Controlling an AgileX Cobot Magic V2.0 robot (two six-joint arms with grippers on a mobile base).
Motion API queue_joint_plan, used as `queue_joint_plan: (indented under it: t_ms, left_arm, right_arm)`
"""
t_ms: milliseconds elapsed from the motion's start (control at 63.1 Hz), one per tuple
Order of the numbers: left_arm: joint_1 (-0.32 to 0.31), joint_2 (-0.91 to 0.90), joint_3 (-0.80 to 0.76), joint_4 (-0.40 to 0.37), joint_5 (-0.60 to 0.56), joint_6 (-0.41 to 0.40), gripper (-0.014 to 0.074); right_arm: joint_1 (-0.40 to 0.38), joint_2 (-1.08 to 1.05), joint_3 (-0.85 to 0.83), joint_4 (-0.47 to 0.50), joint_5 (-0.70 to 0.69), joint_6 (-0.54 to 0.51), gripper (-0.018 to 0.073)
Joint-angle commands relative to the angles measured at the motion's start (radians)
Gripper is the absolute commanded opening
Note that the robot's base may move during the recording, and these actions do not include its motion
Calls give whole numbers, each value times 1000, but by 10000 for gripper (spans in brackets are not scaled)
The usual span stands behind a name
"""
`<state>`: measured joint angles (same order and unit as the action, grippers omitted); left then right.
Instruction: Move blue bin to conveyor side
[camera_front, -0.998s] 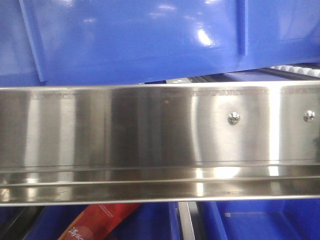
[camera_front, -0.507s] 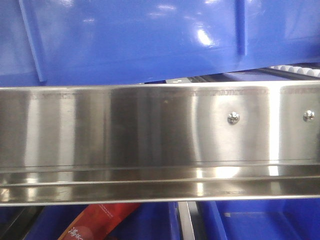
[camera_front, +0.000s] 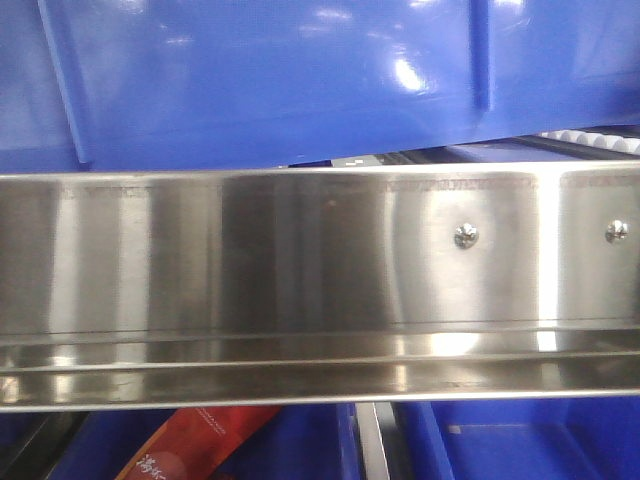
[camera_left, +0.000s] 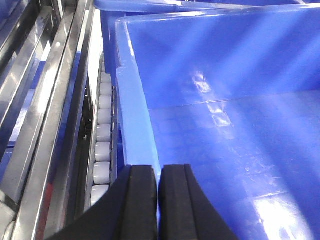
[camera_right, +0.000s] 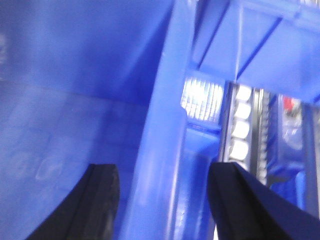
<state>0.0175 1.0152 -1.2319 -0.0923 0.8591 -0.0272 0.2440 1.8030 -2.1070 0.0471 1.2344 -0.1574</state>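
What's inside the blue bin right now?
The blue bin shows only its bare glossy floor with light glare; no items on the visible part. The left gripper, clamped on the rim, covers a near strip of floor, and the far right lies outside the frame.

Strong overhead light hits the glossy blue bin (camera_left: 240, 100), throwing white glare patches on its floor ahead of the left fingers (camera_left: 137, 200) and pale streaks on the wall beyond them; that view is crisp. The right wrist view is soft and blurred all over. There the right fingers (camera_right: 95, 210) are dark smears, and the rollers (camera_right: 241, 127) beside them are blown out white. In the front view the steel rail (camera_front: 300, 270) shows broad vertical sheen.
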Motion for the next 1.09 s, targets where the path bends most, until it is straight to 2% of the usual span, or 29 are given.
queue_joint_plan:
  t_ms: [0, 1077]
  left_arm:
    - [0, 0, -8, -10, -9, -1, 11]
    - [0, 0, -8, -10, -9, -3, 11]
  right_arm:
    - [-1, 0, -2, -14, -13, 6, 291]
    - [-1, 1, 17, 1, -13, 29, 289]
